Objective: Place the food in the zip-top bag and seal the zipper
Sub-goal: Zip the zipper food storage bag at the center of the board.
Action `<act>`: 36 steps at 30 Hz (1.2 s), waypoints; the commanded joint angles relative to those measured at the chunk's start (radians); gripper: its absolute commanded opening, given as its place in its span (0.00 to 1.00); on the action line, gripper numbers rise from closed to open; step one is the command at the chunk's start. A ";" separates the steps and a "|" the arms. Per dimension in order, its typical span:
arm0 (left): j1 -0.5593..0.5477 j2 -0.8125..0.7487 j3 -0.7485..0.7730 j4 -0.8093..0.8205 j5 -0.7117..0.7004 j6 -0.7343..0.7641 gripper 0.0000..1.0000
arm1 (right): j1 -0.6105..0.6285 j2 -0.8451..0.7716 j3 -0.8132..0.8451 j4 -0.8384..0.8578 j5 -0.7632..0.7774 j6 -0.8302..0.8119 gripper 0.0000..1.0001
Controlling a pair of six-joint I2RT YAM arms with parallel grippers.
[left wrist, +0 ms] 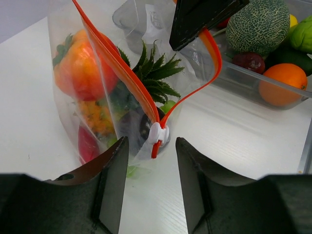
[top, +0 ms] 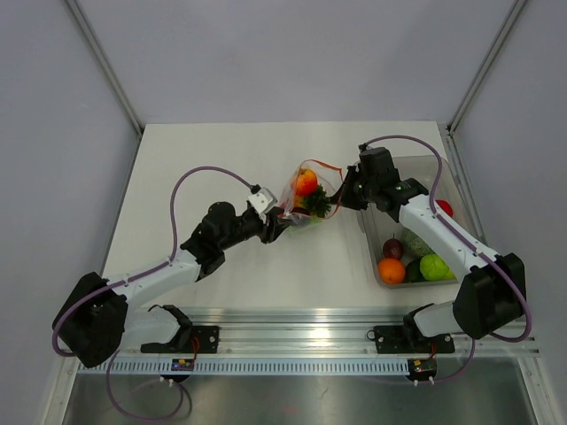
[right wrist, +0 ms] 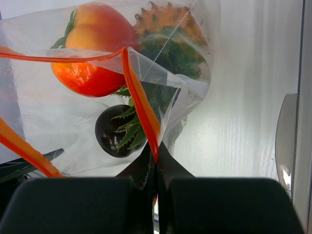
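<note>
Left hand (left wrist: 151,163): fingers apart, one on each side of the white slider (left wrist: 159,132) at the low end of the zipper (left wrist: 124,73). We see a gap on both sides and no contact. Right hand (right wrist: 156,168): fingers pressed together, clamped on the far end of the zipper and holding the strip up. The zip-top bag (left wrist: 68,122) hangs between the two hands with its mouth parted, and the two orange strips diverge from the slider. Food in the bag: an orange-red tomato (right wrist: 95,53), a pineapple (right wrist: 168,22) with green leaves, and a dark purple piece (right wrist: 111,131). The bag is at the middle of the tabletop (top: 204,159); we cannot tell if its bottom rests there. Just beside it on the right, a clear bin (left wrist: 253,74) holds an orange (left wrist: 282,83) and a netted melon (left wrist: 258,24).
</note>
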 commanded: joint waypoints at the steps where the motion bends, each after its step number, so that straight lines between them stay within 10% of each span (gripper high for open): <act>1: -0.008 0.011 0.050 0.057 0.004 0.006 0.44 | -0.007 -0.017 0.021 0.024 -0.020 -0.007 0.00; 8: -0.009 0.015 0.045 0.043 0.021 -0.005 0.40 | -0.007 -0.018 0.018 0.024 -0.017 -0.001 0.00; 18: -0.009 0.022 0.059 0.040 0.016 -0.019 0.00 | -0.007 -0.023 0.015 0.023 -0.020 0.003 0.00; 24: -0.009 -0.025 0.034 0.081 -0.010 -0.020 0.00 | -0.007 -0.028 0.012 0.011 -0.032 -0.022 0.00; 27: -0.008 -0.073 0.025 0.074 -0.033 -0.002 0.00 | -0.005 -0.031 0.028 -0.031 -0.062 -0.094 0.17; 30: 0.006 -0.119 0.027 0.049 -0.016 0.039 0.00 | -0.005 -0.052 0.071 -0.107 -0.069 -0.200 0.60; 36: 0.128 -0.108 0.069 0.008 0.351 0.032 0.00 | -0.001 -0.167 0.147 -0.114 -0.210 -0.404 0.69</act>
